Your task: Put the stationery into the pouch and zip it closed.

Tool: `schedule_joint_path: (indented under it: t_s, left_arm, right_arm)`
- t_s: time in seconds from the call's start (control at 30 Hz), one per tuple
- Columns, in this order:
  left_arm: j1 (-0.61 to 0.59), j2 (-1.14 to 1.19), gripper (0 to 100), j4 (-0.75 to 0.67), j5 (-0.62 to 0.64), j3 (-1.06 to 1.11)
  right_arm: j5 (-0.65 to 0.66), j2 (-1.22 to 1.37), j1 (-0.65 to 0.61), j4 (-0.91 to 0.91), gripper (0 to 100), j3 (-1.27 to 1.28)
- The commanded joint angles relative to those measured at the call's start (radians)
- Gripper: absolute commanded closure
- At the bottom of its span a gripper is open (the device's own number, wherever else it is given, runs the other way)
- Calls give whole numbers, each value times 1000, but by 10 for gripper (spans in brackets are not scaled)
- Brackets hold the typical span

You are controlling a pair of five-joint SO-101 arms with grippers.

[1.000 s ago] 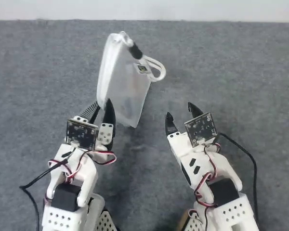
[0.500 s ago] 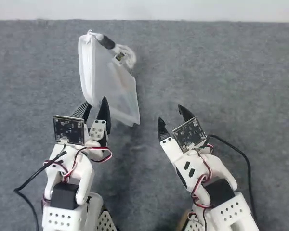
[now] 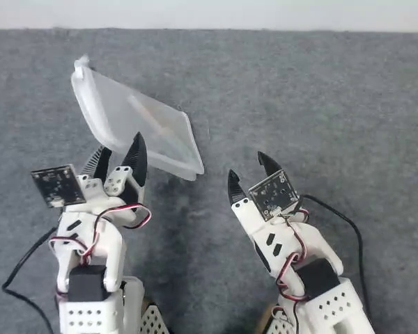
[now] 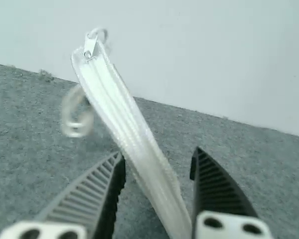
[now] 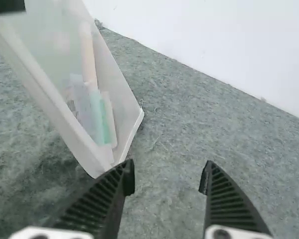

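Note:
The translucent white pouch point(image 3: 136, 122) is up off the grey mat, tilted over to the left. My left gripper point(image 3: 120, 147) is opening at its lower edge. In the left wrist view the pouch's zipped edge point(image 4: 134, 134) runs up between the fingers of the left gripper point(image 4: 158, 154), with the zipper pull point(image 4: 92, 42) at its far end and a white loop point(image 4: 74, 112) hanging beside it. Stationery point(image 5: 97, 117) shows through the pouch wall point(image 5: 50, 59). My right gripper point(image 3: 246, 165) stands open to the right of the pouch, and the right wrist view has the right gripper point(image 5: 169, 163) close to its lower corner.
Grey felt mat point(image 3: 320, 104) covers the table, bare to the right and at the back up to a pale wall point(image 3: 265, 14). A black cable point(image 3: 355, 229) trails beside the right arm.
My left arm has swung to the left, carrying the pouch with it and tipping it further over. The right arm shifted slightly left early on, then stayed still.

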Motion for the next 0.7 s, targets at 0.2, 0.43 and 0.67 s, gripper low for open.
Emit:
schedule_joint_path:
  t_s: [0.2,0.43,0.67]
  left_arm:
    - [0,-127,793,173,71,-185]
    - [-5,-170,793,183,71,-194]
    - [-5,-170,797,180,71,-194]
  right_arm:
    - [61,-21,-13,-24,794,-11]
    - [61,-22,-13,-24,794,-11]
    - [61,-22,-12,-24,794,-11]
